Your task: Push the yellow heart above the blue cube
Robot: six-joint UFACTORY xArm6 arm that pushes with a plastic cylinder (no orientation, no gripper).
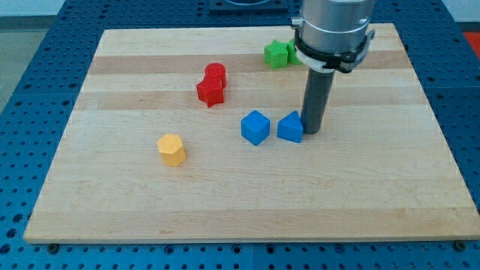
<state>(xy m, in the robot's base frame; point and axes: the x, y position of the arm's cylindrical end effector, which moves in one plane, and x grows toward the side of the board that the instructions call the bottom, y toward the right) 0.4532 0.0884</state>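
No brand, label or legible writing was observed on any item in the camera view.

My tip [311, 132] was down at the board surface, touching or just beside the right edge of a blue block [290, 127] of wedge-like shape. The rod is a plain pusher with no jaws, so it neither opened nor closed on anything and held nothing; it merely stood against that block. The blue cube [255, 127] lay just to the view's left of the blue wedge, the two near but apart.

The yellow block [172, 149], a hexagon and not the task's heart, lay well apart from my tip, toward the view's left and slightly lower than the blue cube. The heart could not be seen at this angle; the hexagon appeared as a short, faceted yellow solid.

Two red blocks [212, 83] sat touching each other above and to the left of the blue cube; their exact shapes were unclear. A green block [277, 54] of star-like outline lay near the view's top, beside another green block partly screened by the arm's grey housing [334, 26].

The board [112, 202] was pale wood with visible lengthwise grain in strips. It rested on a blue perforated bench [22, 112]. The rod was dark, smooth and cylindrical.
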